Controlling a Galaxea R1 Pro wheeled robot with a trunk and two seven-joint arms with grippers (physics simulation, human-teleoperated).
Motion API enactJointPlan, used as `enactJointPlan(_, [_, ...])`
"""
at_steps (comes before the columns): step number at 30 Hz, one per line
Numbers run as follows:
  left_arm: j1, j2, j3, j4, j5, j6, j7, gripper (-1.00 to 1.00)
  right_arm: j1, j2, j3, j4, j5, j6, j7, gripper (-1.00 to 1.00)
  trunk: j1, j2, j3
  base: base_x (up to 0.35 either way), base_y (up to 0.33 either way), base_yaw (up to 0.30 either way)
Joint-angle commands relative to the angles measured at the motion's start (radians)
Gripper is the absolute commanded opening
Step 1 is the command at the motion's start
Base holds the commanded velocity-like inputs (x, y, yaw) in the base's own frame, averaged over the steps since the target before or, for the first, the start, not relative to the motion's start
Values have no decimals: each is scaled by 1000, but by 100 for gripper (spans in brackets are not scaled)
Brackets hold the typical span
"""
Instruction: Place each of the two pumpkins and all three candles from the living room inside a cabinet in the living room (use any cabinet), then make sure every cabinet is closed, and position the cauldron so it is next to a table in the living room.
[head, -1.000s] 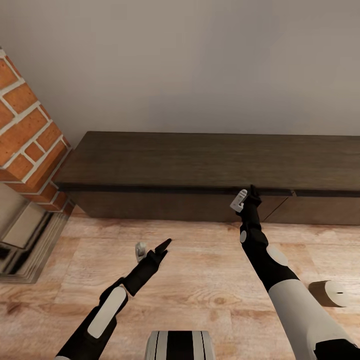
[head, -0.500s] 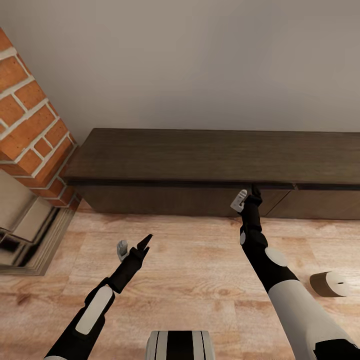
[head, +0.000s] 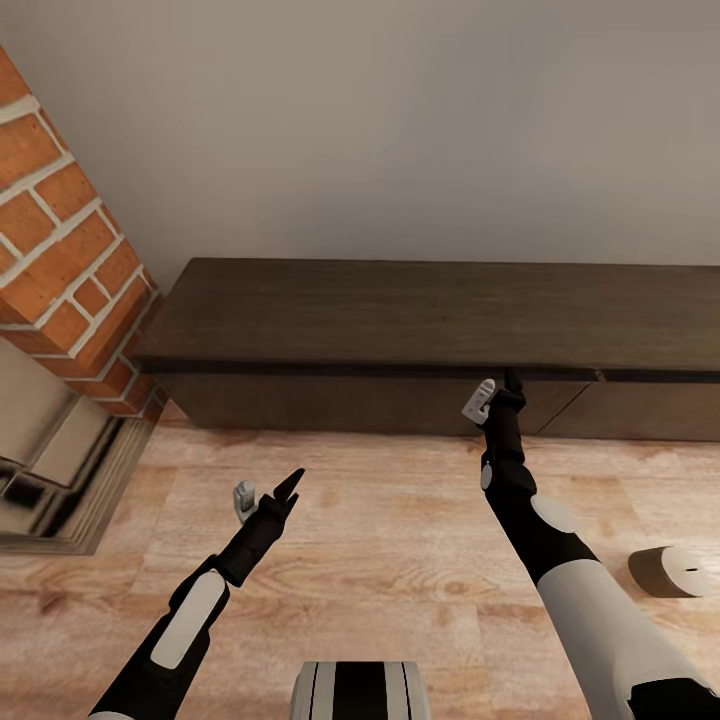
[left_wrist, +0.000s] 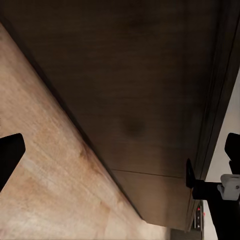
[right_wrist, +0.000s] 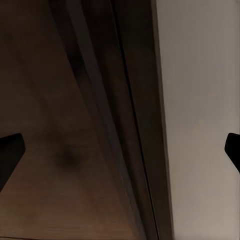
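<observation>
The long, low dark brown cabinet (head: 420, 315) stands against the wall with its flat fronts shut. My right gripper (head: 497, 390) is open, with its fingertips at the top edge of a cabinet front. The right wrist view looks close along that dark front (right_wrist: 65, 150) and the pale wall. My left gripper (head: 270, 487) is open and empty, held above the wood floor and short of the cabinet. Its wrist view shows the cabinet front (left_wrist: 135, 100) and the right gripper (left_wrist: 220, 187). One beige candle (head: 678, 572) rests on the floor at the far right, standing upright.
A red brick fireplace column (head: 60, 270) with a shiny stepped hearth (head: 50, 480) stands at the left, close to the cabinet's end. A plain grey wall (head: 400, 130) runs behind the cabinet. Light wood floor (head: 400, 530) spreads between me and the cabinet.
The whole view has shifted a little, so the cabinet and candle sit elsewhere in the picture. My left gripper has drawn back to the left. The right gripper stays at the cabinet's top edge.
</observation>
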Motion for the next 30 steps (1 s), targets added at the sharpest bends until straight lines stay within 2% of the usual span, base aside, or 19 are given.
enactJointPlan(1, [0,0,0,0,0,0,0,100,0,0,0,0,0,0,0,100,0,0,0,4,7,0])
enactJointPlan(17, [0,-1,0,0,-1,-1,0,100,0,-12,4,1,9,-5,-8,100,0,0,0,0,1,0])
enactJointPlan(18, [0,-1,0,0,-1,-1,0,100,0,-13,4,2,20,-4,-16,100,0,0,0,0,0,0])
enactJointPlan(21, [0,-1,0,0,-1,-1,0,100,0,-7,4,38,114,-3,-86,100,0,0,0,0,0,0])
enactJointPlan(22, [0,-1,0,0,-1,-1,0,100,0,-7,3,48,130,-2,-100,100,0,0,0,0,0,0])
enactJointPlan(25, [0,-1,0,0,-1,-1,0,100,-1,-5,1,127,207,-1,-214,100,0,0,0,0,0,0])
enactJointPlan(27, [0,-1,0,0,-1,-1,0,100,-1,-5,2,157,224,-1,-269,100,0,0,0,0,0,0])
enactJointPlan(30, [0,-1,0,0,-1,-1,0,100,-1,-6,4,177,253,0,-310,100,0,0,0,0,0,0])
